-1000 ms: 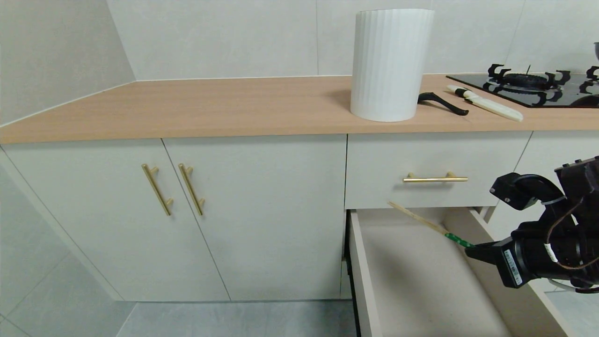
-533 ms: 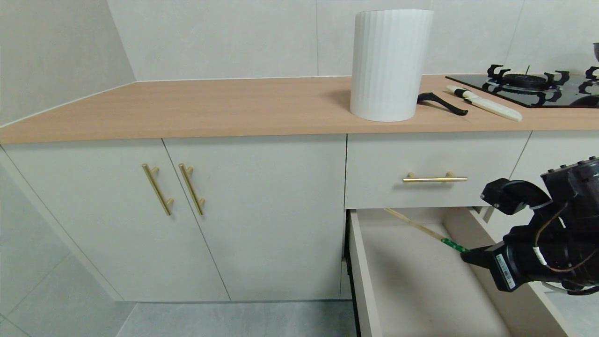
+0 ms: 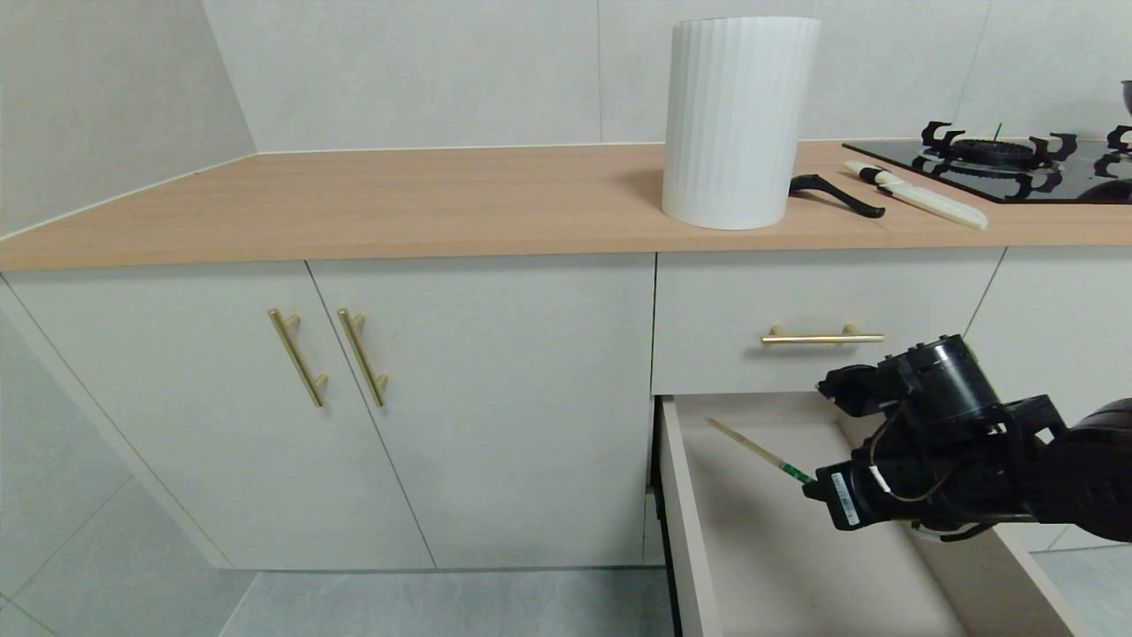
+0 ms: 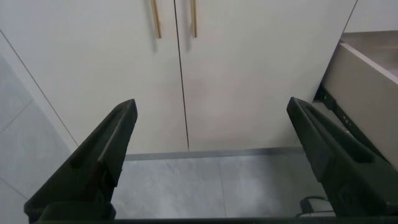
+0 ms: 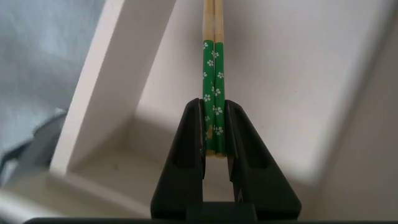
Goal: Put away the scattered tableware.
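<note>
My right gripper [image 3: 818, 489] is shut on a pair of wooden chopsticks [image 3: 756, 450] with green flowered ends and holds them low inside the open lower drawer [image 3: 685, 522]. Their bare tips slant up toward the drawer's back left. In the right wrist view the chopsticks [image 5: 212, 93] lie side by side, pinched between the black fingers [image 5: 185, 149] of the right gripper [image 5: 212, 152] above the pale drawer floor. My left gripper [image 4: 211, 143] hangs open in front of the cabinet doors, with nothing between its fingers. A white-bladed knife [image 3: 920, 198] and a black-handled utensil [image 3: 836, 194] lie on the wooden counter [image 3: 398, 199].
A tall white ribbed cylinder [image 3: 736, 124] stands on the counter beside the utensils. A black gas hob [image 3: 999, 159] sits at the far right. Above the open drawer is a shut drawer with a gold handle [image 3: 822, 337]. Two cabinet doors with gold handles [image 3: 327, 356] are on the left.
My right arm has moved left and down into the drawer, carrying the chopsticks lower and farther in. The wrist has turned so the gripper points more across the drawer.
</note>
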Motion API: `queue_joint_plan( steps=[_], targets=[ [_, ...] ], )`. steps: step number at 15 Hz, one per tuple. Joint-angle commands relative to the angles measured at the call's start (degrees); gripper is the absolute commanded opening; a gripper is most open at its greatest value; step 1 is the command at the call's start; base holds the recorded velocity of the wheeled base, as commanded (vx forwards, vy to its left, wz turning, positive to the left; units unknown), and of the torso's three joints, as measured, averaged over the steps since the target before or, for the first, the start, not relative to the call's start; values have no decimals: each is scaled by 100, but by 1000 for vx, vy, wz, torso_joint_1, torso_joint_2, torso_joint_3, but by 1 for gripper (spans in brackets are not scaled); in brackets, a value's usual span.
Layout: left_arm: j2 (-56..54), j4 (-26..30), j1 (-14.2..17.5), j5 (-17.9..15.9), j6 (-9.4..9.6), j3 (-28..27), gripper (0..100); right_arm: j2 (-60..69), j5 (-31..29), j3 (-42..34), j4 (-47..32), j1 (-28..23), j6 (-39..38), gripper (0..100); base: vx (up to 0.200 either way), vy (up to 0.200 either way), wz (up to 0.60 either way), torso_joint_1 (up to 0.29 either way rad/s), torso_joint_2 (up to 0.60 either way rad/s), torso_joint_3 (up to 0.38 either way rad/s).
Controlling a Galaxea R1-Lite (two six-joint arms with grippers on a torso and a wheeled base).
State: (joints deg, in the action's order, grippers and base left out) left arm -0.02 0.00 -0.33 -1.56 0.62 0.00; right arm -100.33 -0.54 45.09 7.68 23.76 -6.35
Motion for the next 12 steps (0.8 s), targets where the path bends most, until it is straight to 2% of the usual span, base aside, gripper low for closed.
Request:
queue_joint_plan(
  steps=[1, 5, 8, 12],
  targets=[
    [2, 0, -2, -2, -1, 0, 100, -769, -140, 149, 234, 94, -332, 0, 0, 0, 0, 0, 0, 0],
    [2, 0, -2, -2, -1, 0, 100, -1621, -685, 430, 753, 366, -1096, 0, 0, 0, 0, 0, 0, 0],
    [2, 0, -2, -2, -1, 0, 100, -1841, -685, 624, 761, 428, -1509, 0, 0, 0, 0, 0, 0, 0],
    [2, 0, -2, -2, -1, -9, 100, -2070, -702, 685, 911, 472, -1580, 0, 0, 0, 0, 0, 0, 0]
  ],
)
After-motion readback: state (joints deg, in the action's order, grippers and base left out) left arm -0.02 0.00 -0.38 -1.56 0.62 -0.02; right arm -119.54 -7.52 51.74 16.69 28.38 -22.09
